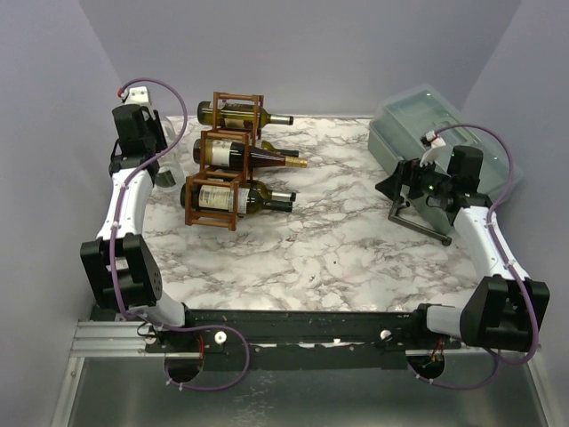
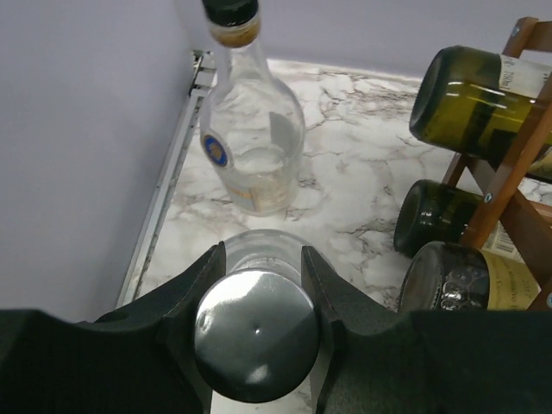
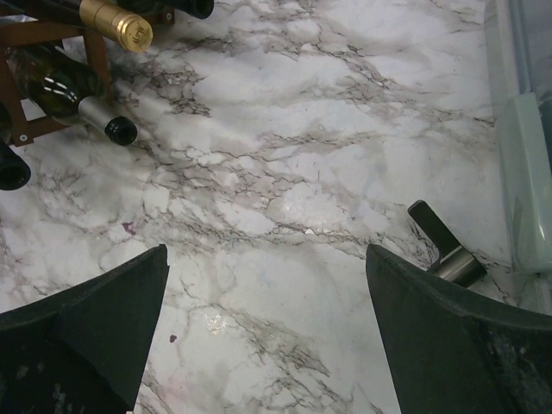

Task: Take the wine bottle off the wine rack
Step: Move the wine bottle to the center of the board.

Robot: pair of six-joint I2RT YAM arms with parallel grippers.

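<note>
Far left, the left claw is clamped from the front on the neck of a clear bottle with a silver cap. That one's off the rack, just left of it. A second clear bottle stands a bit farther back. Next over, the wine rack sits on the marble counter with at least five dark bottles lying in it, necks pointing right. The right claw hangs with its fingers wide apart over bare counter, holding nothing. There's a grey lidded bin at far right.
</note>
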